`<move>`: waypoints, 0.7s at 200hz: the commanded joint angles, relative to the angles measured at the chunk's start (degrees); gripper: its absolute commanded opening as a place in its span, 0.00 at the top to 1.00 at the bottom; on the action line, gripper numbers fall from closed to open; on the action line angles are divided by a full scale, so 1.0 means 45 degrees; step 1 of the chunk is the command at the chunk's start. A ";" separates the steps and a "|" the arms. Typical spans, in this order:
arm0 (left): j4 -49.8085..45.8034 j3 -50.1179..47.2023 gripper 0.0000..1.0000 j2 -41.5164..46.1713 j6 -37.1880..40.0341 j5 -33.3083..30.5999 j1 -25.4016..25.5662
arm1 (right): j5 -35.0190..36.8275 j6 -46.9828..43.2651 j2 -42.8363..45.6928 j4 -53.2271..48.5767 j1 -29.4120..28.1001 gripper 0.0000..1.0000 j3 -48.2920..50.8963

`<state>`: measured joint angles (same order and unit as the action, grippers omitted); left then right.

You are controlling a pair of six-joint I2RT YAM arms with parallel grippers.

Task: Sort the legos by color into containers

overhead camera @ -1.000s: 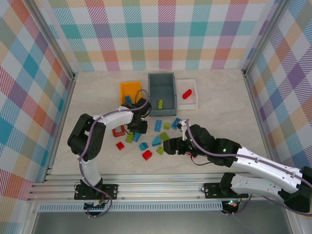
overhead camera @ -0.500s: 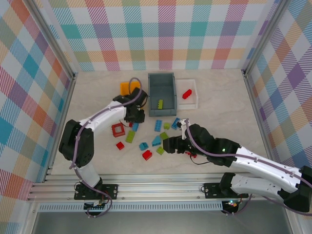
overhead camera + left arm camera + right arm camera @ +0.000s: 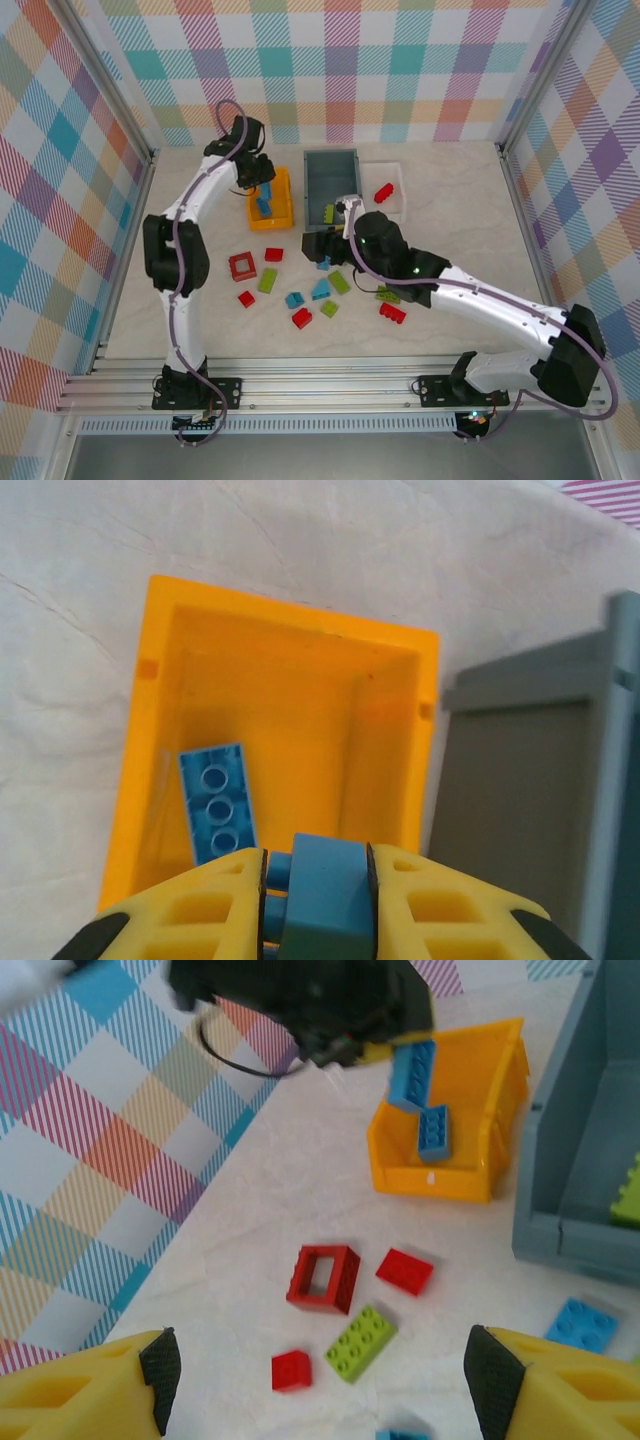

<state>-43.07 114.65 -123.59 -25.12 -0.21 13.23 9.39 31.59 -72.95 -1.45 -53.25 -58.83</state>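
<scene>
from the overhead camera i saw the left gripper (image 3: 261,186) reaching over the orange-yellow bin (image 3: 284,216). the grey-blue bin (image 3: 332,168) sat just beside it, and the white tray (image 3: 396,212) sat on that bin's other side. a lime lego (image 3: 328,213) lay in the grey-blue bin and a red lego (image 3: 383,192) in the white tray. the right gripper (image 3: 318,245) hovered at the near end of the grey-blue bin, by the loose legos (image 3: 321,290) scattered in red, blue and lime over the table (image 3: 470,220).

on the left wrist camera the yellow fingers (image 3: 200,915) were clamped on a blue lego (image 3: 325,890), held above the orange-yellow bin. a second blue lego (image 3: 215,805) lay flat on the bin's floor near one long wall.

on the right wrist camera the right gripper's fingers (image 3: 90,1395) stood wide apart with nothing between them. beyond them on the table lay the hollow red square (image 3: 323,1278), with a flat red brick (image 3: 405,1270) just beside it. a lime brick (image 3: 360,1340) and a small red brick (image 3: 291,1370) lay nearer. the left gripper held its blue lego tilted above the orange-yellow bin.
</scene>
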 commanded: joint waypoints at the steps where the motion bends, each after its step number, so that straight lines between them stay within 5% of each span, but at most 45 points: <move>1: -0.0317 0.1096 0.85 -0.0957 -0.0826 0.0695 -0.0184 | -0.0357 -0.0343 -0.0174 0.0967 0.0204 0.23 -0.0638; 27: -0.0090 0.1383 0.81 -0.1714 -0.1327 0.1213 -0.0381 | -0.0577 -0.0225 -0.0234 0.0921 0.0422 0.23 -0.0514; 65: 0.0134 0.0974 0.58 -0.1281 -0.1438 0.1718 -0.0402 | -0.0604 -0.0146 -0.0164 0.0557 0.0564 0.22 -0.0150; 113: 0.0270 -0.0703 0.54 0.1563 -0.1593 0.1410 -0.0387 | -0.0655 -0.0441 -0.1100 -0.0966 0.0556 0.24 -0.0762; 140: 0.0348 -0.3082 0.54 0.4577 -0.1714 0.0641 -0.0363 | -0.0824 -0.0611 -0.3055 -0.2573 0.0153 0.36 -0.2513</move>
<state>-41.65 107.26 -116.66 -31.97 5.87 11.99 6.98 30.28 -80.29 -6.24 -51.11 -63.57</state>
